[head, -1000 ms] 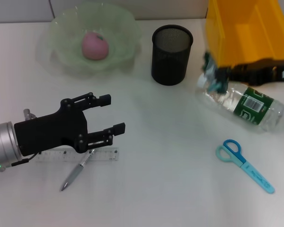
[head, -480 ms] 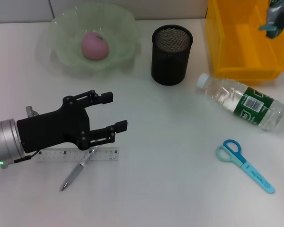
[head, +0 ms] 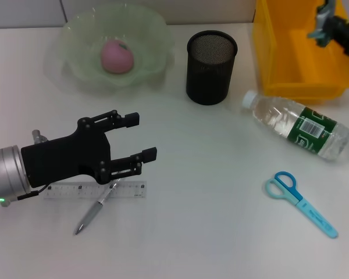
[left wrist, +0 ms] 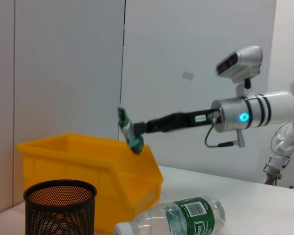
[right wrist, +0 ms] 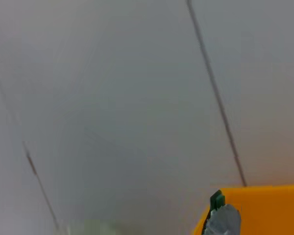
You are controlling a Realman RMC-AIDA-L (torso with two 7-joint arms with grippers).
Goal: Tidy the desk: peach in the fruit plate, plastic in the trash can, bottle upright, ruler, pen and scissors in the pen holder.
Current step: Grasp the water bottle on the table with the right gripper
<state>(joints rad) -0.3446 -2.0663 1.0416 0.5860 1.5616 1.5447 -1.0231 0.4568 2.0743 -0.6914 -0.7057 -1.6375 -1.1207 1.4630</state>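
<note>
A pink peach [head: 116,56] lies in the green fruit plate [head: 75,35]. The clear bottle [head: 299,125] lies on its side right of the black mesh pen holder [head: 211,67]. Blue scissors [head: 302,203] lie at the front right. My left gripper [head: 141,137] hovers open just above the clear ruler [head: 125,190] and the silver pen [head: 92,213]. My right gripper [head: 330,24] is shut on a crumpled green-and-silver plastic [head: 321,23], held above the yellow trash can [head: 296,58]. The plastic [left wrist: 130,132] also shows in the left wrist view, and the plastic [right wrist: 220,216] in the right wrist view.
The trash can [left wrist: 88,161] stands behind the pen holder [left wrist: 61,205] and the bottle [left wrist: 179,218] in the left wrist view. A wall rises behind the desk. Bare white desk lies between the ruler and the scissors.
My right gripper has carried the plastic from beside the bottle's neck across to above the yellow trash can, then shifted slightly left. The left gripper has barely moved.
</note>
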